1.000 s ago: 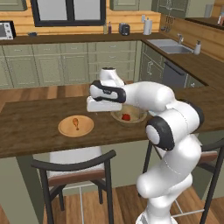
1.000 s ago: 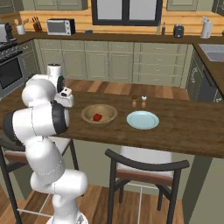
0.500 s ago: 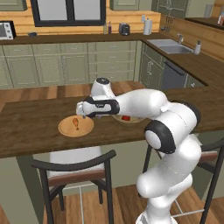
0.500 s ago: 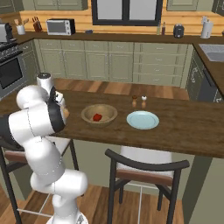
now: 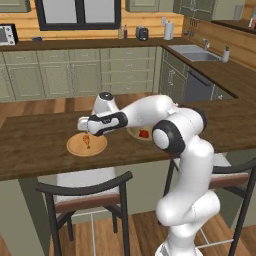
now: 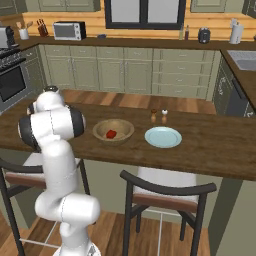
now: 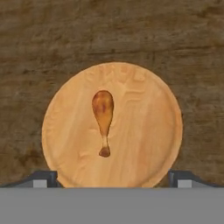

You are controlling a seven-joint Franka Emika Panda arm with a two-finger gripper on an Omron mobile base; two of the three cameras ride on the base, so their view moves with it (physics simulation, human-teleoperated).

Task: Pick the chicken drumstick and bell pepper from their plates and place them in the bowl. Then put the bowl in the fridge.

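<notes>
Since a second ago your arm has swung from above the bowl (image 5: pixel 140 134) across to the wooden plate (image 5: pixel 86 145); half a second ago it was just reaching the plate's rim. Nothing on the table (image 5: pixel 35 145) has shifted.

Chicken drumstick (image 7: pixel 103 119): lies flat on the wooden plate, slightly toward 9 o'clock of the plate's centre in the hand view. Golden-orange, browner at the thick end, which points to 12 o'clock; thin bone end with a small knob points to 6 o'clock. Far smaller than the plate.

Gripper (image 5: pixel 86 125): hovers directly over the plate, clear of the drumstick. You have the fingers (image 7: pixel 40 178) spread as wide as they go, holding nothing; their tips sit at about 7 and 5 o'clock of the plate's rim in the hand view.

Bell pepper (image 6: pixel 111 134): small glossy red lump, already inside the bowl.

In the right base view, the teal plate (image 6: pixel 163 137) lies bare at 3 o'clock of the bowl, with two small shakers (image 6: pixel 158 116) just beyond it at 12 o'clock.
</notes>
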